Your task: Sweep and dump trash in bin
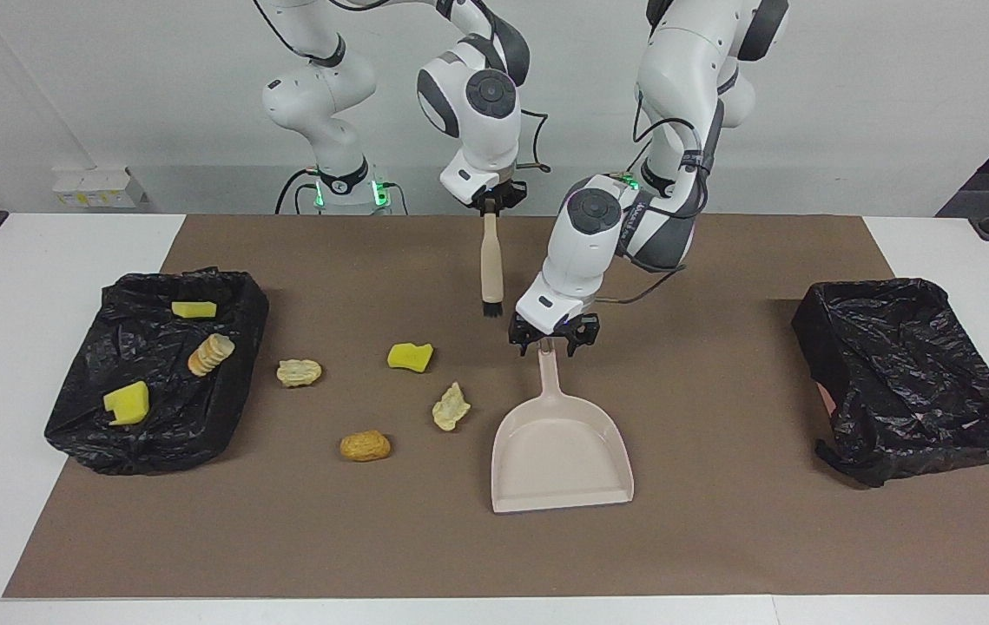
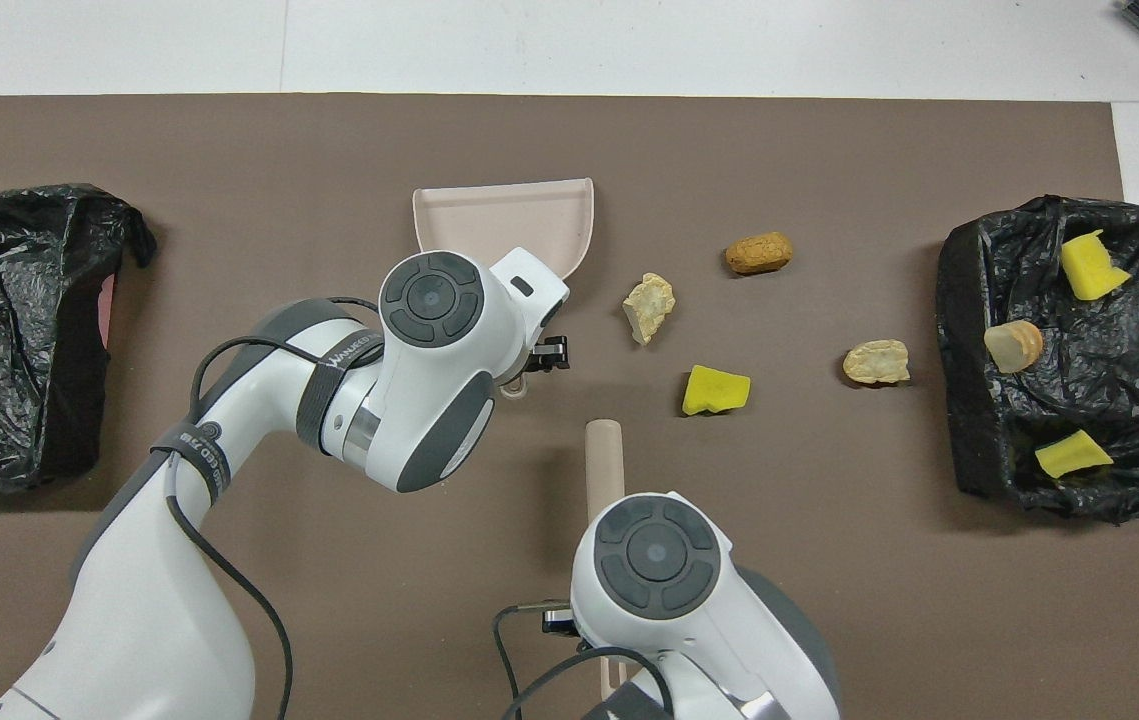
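My right gripper [image 1: 494, 201] is shut on the top of the beige-handled brush [image 1: 490, 260], which is held roughly level above the mat with its black bristles down. My left gripper [image 1: 553, 338] is low over the end of the beige dustpan's handle [image 1: 549, 365], a finger on each side with a gap showing. The dustpan [image 1: 562, 451] lies flat on the mat. Loose trash lies beside it toward the right arm's end: a yellow sponge chunk [image 1: 410, 357], two beige crinkled pieces [image 1: 451, 406] [image 1: 299, 372] and an orange piece [image 1: 365, 446]. In the overhead view the brush handle [image 2: 602, 455] pokes out from under the right wrist.
A black-bag-lined bin [image 1: 164, 417] at the right arm's end of the table holds two yellow chunks and a crinkled piece. A second black-lined bin [image 1: 911, 382] stands at the left arm's end. The brown mat [image 1: 720, 538] covers the white table.
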